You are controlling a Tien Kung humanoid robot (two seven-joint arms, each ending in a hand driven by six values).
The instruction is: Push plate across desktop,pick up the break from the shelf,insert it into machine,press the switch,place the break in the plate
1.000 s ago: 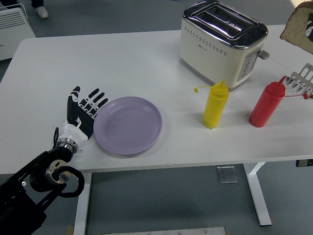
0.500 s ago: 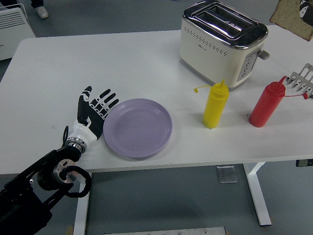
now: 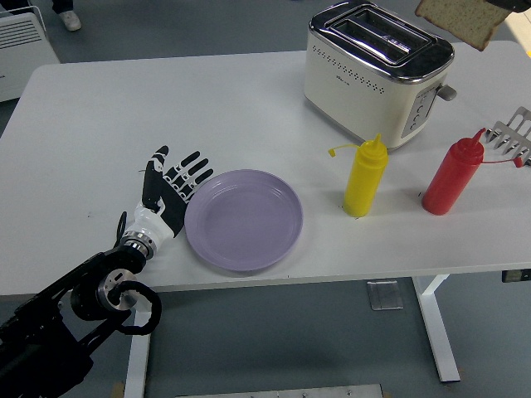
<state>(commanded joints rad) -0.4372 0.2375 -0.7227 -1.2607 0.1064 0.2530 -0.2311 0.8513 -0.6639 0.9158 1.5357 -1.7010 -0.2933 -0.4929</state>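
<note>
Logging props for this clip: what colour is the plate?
The plate is pale purple, plain, without pattern; the head view shows it.

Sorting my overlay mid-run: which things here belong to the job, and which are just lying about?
In the job: purple plate, left hand at its left rim, bread slice in the air, toaster, rack.
Lying about: yellow bottle, red bottle, white heater.

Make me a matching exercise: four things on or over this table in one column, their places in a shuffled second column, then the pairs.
Things:
1. plate
2. bread
3. yellow bottle
4. red bottle

Places:
A. in the air above the toaster's right end
B. against the left robot hand
C. beside the rack
D. in front of the toaster

Pairs: 1-B, 2-A, 3-D, 4-C
</note>
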